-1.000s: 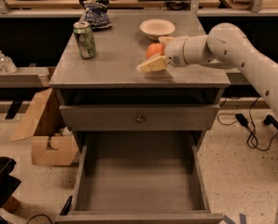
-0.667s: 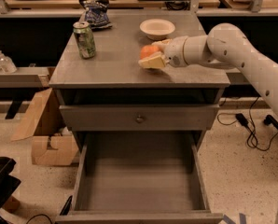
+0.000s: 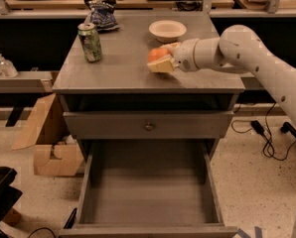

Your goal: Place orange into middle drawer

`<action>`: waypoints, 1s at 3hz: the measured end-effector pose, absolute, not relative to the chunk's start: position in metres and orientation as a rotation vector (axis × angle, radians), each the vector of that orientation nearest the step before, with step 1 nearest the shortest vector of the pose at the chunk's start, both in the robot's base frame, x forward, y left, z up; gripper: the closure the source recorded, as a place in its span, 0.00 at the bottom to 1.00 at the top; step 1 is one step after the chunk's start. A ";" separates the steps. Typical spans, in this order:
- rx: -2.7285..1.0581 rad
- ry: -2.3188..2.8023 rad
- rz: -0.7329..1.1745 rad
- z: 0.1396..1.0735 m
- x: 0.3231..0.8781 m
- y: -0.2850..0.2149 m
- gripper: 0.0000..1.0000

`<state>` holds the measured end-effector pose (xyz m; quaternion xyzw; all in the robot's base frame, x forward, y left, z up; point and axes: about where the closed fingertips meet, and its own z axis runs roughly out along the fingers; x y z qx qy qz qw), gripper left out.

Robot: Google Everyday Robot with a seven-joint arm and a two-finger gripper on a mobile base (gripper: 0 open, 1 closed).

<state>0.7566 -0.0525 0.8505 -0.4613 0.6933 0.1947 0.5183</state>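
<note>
The pincer [image 3: 163, 58] pinches the orange [image 3: 156, 54] between its two fingers, low over the tabletop [image 3: 123, 66], well above the open middle drawer [image 3: 148, 197].

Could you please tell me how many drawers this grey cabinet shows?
2: the grey drawer with a small round knob, closed; the deep grey drawer box below, pulled open. More may be hidden. The gripper grips the round orange fruit at the cabinet top.

Cream gripper [image 3: 161, 63] at vivid orange [image 3: 157, 53] over grey cabinet top [image 3: 119, 69]; middle drawer [image 3: 148, 198] grey; bowl [image 3: 167, 30] white; can [image 3: 90, 42] green
</note>
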 end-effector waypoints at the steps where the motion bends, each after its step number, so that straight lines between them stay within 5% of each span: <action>1: -1.140 1.654 0.486 0.856 0.754 -0.046 1.00; 3: -1.174 1.581 0.587 0.916 0.672 -0.066 1.00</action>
